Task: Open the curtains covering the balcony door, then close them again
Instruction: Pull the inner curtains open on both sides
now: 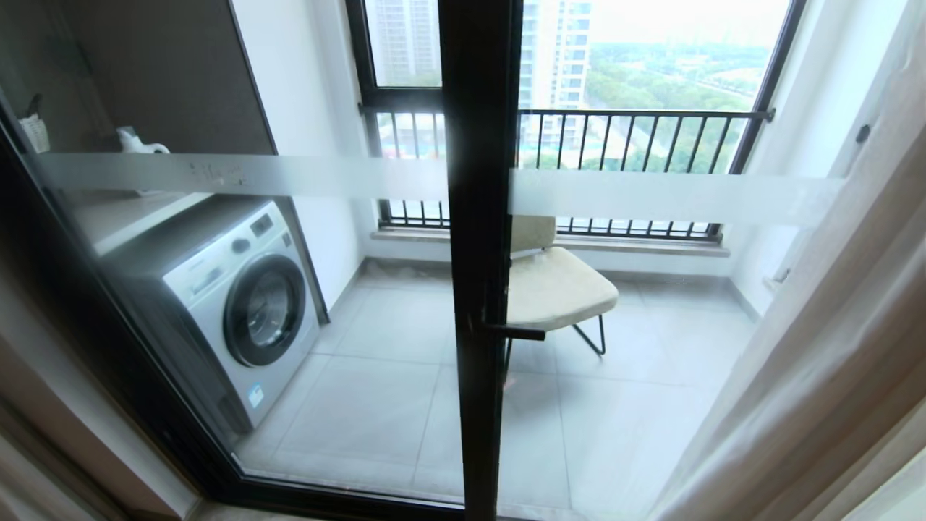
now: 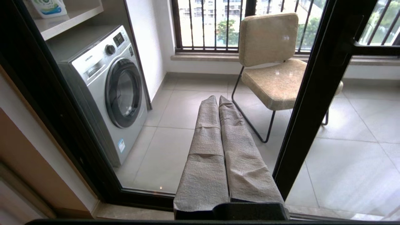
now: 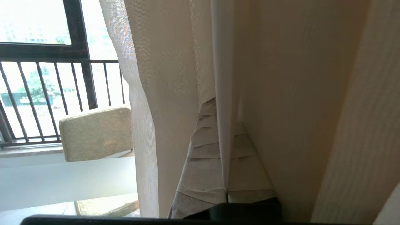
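The curtains (image 1: 832, 347) are matt woven cloth, beige and opaque, with a thin see-through white sheer (image 3: 137, 125) at their edge. The balcony door (image 1: 477, 289) has a smooth dark frame with a dull sheen and clear glossy glass crossed by a frosted matt band (image 1: 651, 195). Beyond it, the washing machine (image 1: 239, 304) looks like smooth silver-grey metal or plastic with a glossy round window. The chair (image 1: 557, 286) has nubbly beige upholstery on thin black metal legs. The floor tiles (image 1: 383, 405) are pale and softly glossy. Both grippers' fingers (image 2: 215, 150) are wrapped in rough, creased grey cloth.
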Controlling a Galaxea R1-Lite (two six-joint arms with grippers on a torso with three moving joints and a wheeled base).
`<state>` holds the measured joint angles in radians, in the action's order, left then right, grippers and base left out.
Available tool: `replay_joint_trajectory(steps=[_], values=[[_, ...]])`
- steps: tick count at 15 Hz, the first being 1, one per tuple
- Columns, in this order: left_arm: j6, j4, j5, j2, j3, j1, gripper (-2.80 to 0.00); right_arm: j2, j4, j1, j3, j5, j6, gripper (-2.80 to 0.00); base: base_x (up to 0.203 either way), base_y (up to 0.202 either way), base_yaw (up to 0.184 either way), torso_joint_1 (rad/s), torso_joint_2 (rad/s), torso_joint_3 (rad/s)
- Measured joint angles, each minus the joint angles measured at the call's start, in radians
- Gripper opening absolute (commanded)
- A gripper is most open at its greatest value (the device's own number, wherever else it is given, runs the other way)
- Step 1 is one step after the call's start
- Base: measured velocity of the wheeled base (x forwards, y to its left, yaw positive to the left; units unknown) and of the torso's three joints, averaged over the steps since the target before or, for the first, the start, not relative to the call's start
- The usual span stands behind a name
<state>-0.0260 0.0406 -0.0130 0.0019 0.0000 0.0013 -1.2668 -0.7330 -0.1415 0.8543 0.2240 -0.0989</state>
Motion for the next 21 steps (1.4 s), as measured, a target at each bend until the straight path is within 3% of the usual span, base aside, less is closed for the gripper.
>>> replay_joint_trajectory(steps=[9,21], values=[[0.000,0.000,0.001,0.000,0.000,0.000,-2.80,0.021,0.005,-0.058,-0.001,-0.001,0.002,-2.80,0.000,-0.190,-0.001,0.002,0.00,0.002],[0.000,0.000,0.000,0.000,0.000,0.000,-2.80,0.036,0.007,-0.072,-0.015,-0.002,0.003,-2.80,0.000,-0.192,0.000,0.001,0.00,0.004]])
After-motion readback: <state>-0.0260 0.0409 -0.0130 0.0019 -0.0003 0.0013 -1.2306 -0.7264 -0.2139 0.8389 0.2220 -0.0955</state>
